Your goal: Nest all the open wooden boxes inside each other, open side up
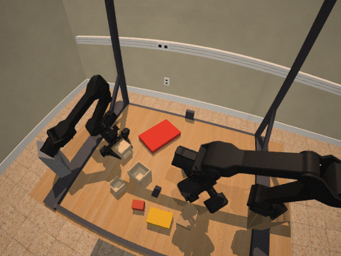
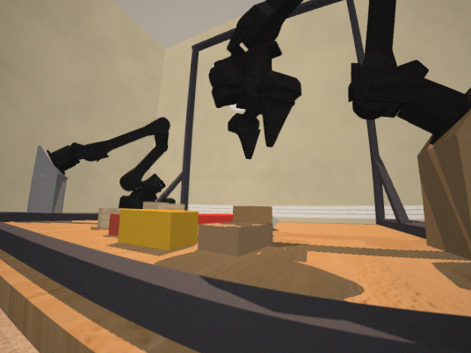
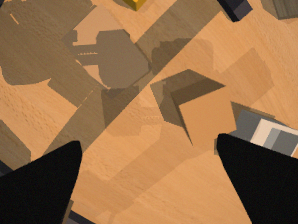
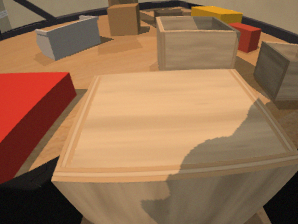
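One wooden box [image 1: 123,148] [image 4: 172,122] sits between the open right hand [image 1: 126,153] [image 2: 147,199] [image 4: 167,143]'s fingers.
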Tool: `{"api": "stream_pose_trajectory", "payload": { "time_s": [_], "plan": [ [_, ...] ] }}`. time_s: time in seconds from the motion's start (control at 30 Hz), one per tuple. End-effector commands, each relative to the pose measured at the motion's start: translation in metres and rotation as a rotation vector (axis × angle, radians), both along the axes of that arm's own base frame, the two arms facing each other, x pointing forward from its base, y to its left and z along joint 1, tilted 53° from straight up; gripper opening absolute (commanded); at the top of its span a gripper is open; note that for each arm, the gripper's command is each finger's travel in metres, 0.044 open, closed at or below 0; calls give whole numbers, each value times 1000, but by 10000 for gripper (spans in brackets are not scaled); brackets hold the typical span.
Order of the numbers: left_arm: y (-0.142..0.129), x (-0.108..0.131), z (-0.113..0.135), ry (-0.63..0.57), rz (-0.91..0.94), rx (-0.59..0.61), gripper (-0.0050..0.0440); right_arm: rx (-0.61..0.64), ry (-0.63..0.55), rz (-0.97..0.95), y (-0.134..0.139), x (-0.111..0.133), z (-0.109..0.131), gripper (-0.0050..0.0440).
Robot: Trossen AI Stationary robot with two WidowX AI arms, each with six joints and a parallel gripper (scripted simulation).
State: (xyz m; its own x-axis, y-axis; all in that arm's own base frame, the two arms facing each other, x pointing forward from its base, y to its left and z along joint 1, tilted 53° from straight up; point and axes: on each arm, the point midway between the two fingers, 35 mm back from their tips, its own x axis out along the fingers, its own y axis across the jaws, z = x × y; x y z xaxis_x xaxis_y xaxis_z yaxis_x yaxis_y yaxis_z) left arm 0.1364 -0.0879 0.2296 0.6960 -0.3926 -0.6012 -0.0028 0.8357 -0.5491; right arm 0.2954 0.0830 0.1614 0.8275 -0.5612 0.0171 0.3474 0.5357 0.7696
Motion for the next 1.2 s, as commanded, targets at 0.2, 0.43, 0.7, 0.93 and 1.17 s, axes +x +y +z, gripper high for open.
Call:
{"api": "stream_pose_trajectory", "payload": {
  "time_s": [0.2, 0.43, 0.7, 0.93, 1.17],
  "plan": [
    [1, -1, 3, -12, -3, -9, 400, -1, -1, -3, -1, 0, 0, 400],
    [1, -1, 3, -12, -3, -9, 400, 17, -2, 40, 0, 3, 11, 400],
    [1, -1, 3, -12, -3, -9, 400, 72, -28, 95, 0, 4, 25, 400],
    [1, -1, 3, -12, -3, -9, 400, 81, -13, 122, -1, 3, 28, 400],
    [1, -1, 3, -12, -3, -9, 400, 100, 19, 167, -3, 0, 30, 400]
  ]
}}
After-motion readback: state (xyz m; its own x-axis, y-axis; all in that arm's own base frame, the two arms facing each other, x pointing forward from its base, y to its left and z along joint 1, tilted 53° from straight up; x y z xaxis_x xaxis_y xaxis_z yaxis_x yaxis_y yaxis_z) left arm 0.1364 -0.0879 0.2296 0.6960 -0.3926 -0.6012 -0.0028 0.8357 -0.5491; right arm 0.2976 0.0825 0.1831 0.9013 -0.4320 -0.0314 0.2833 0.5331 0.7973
